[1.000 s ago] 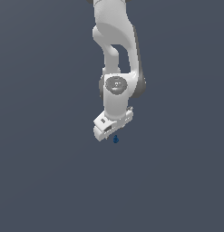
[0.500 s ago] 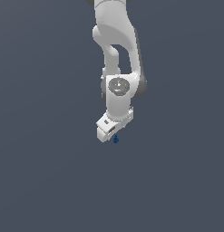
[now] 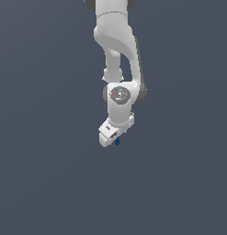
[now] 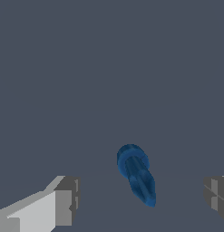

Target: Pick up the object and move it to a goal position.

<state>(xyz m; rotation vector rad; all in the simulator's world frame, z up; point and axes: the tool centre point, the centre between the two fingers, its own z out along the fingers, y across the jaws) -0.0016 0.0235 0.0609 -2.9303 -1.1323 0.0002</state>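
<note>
Arm, exterior view: wrist joint and gripper (image 3: 116, 137) lowered slightly over the last second, drifting toward 6 o'clock. Gripper now covers more of the object (image 3: 117, 142); the blue lump, earlier hanging clear below the fingers, now shows as a small spot at the gripper's lower edge.

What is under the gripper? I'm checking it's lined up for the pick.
The blue object lies below the open gripper, between its fingers and untouched. The exterior view shows most of it.
</note>
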